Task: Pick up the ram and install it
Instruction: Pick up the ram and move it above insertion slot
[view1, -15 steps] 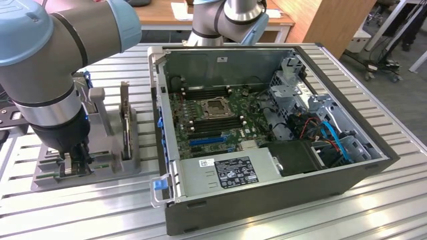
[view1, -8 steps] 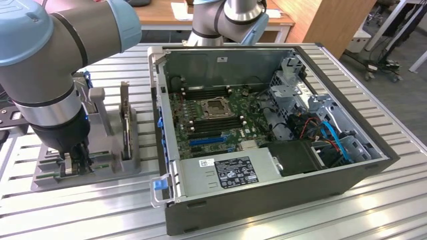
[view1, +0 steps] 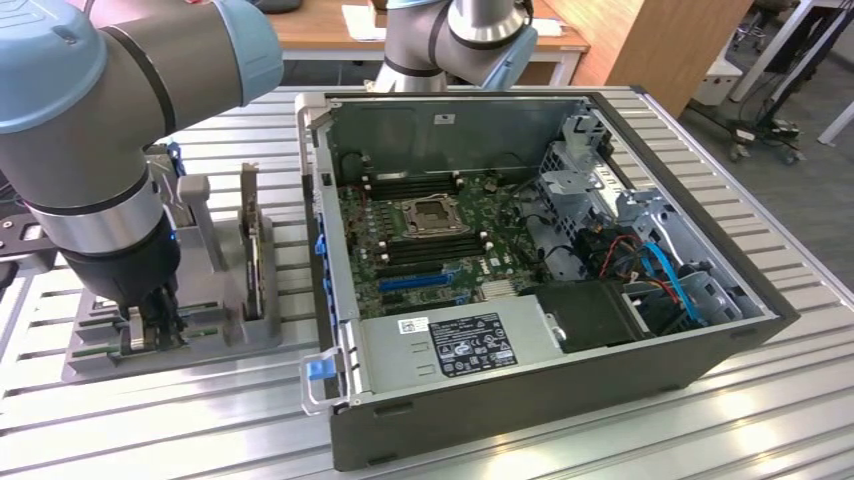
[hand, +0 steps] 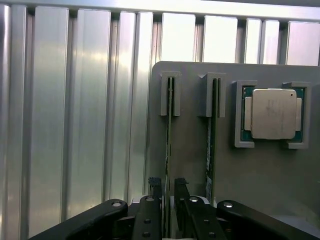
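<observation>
The arm (view1: 94, 150) reaches down at the exterior view's left, and its gripper (view1: 150, 318) sits low over the grey holder (view1: 200, 345) that stands on the slatted metal table (view1: 160, 420) beside the open computer case (view1: 534, 400). From the wrist view, the gripper (hand: 167, 186) straddles the ram (hand: 169, 130), the green stick standing on edge in 1 of the holder's 2 narrow slots. Its 2 black fingers (hand: 155, 186) stand 1 on each flat face of the board. The hand is only partly open. The gap between the fingers is barely wider than the stick, and a thin slit shows on at least 1 side, so I would not call it a firm hold. The ram is seated in its slot, upright and not lifted. A 2nd stick (hand: 212, 135) stands parallel in the neighbouring slot, apart from the fingers. Further along the same holder, a square processor (hand: 273, 114) with a silver lid lies flat in its own corner brackets. In the exterior view, a taller dark expansion card (view1: 250, 240) stands upright on the holder between the gripper and the case. The case lies on its side with the motherboard (view1: 427, 230) facing up, well apart from the gripper.
</observation>
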